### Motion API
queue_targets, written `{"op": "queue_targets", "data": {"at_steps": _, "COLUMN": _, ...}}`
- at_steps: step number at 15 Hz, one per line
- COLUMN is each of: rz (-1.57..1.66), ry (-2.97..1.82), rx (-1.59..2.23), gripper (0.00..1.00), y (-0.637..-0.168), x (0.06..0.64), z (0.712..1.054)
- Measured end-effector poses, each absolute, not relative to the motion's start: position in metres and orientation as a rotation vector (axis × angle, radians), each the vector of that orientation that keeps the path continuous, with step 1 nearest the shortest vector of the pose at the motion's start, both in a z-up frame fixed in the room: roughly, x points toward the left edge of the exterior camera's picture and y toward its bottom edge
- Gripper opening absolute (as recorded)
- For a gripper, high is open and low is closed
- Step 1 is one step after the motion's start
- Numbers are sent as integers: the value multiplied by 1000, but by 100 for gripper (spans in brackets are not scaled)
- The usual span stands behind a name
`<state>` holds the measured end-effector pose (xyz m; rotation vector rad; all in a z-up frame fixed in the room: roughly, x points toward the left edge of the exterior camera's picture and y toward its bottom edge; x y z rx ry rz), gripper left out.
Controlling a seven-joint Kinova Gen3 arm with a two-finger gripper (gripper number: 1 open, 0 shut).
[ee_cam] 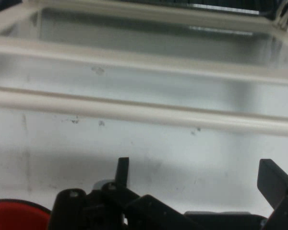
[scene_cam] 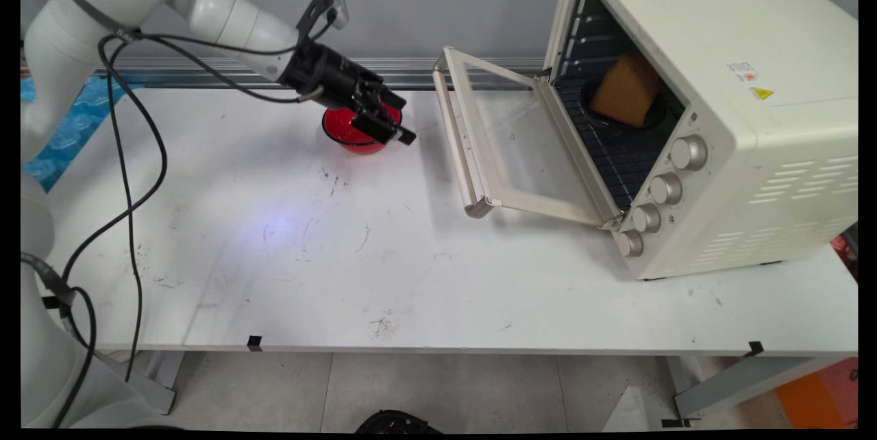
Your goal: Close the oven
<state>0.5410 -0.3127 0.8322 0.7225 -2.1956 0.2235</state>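
My black gripper (scene_cam: 394,121) hangs just over a red bowl (scene_cam: 348,133) at the back of the white table, its fingers spread open with nothing between them. In the hand view the fingertips (ee_cam: 123,167) rise from the bottom edge, and the gripper (ee_cam: 197,175) faces the oven door's handle bar (ee_cam: 134,111); a sliver of the red bowl (ee_cam: 14,215) shows at the lower left. To the right stands a cream toaster oven (scene_cam: 719,104) with its glass door (scene_cam: 510,145) folded down. Inside, on the rack, a brown piece of bread (scene_cam: 627,89) sits on a dark plate.
The oven's open door (scene_cam: 473,152) juts out over the table toward the gripper, its handle about a hand's width from the fingertips. Black cables (scene_cam: 130,173) hang from the arm across the table's left side. Four knobs (scene_cam: 661,188) line the oven's front.
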Motion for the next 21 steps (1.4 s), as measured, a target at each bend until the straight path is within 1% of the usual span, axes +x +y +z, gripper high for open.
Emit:
{"op": "queue_targets", "data": {"at_steps": 5, "rz": 238, "ry": -2219, "rx": 673, "gripper": 100, "y": -317, "x": 541, "z": 806}}
{"op": "queue_targets", "data": {"at_steps": 6, "rz": 241, "ry": -2221, "rx": 664, "gripper": 0, "y": -319, "x": 539, "z": 801}}
{"op": "queue_targets", "data": {"at_steps": 17, "rz": 266, "ry": -2243, "rx": 567, "gripper": 0, "y": -353, "x": 503, "z": 742}}
{"op": "queue_targets", "data": {"at_steps": 21, "rz": 279, "ry": -2244, "rx": 551, "gripper": 0, "y": -367, "x": 488, "z": 727}}
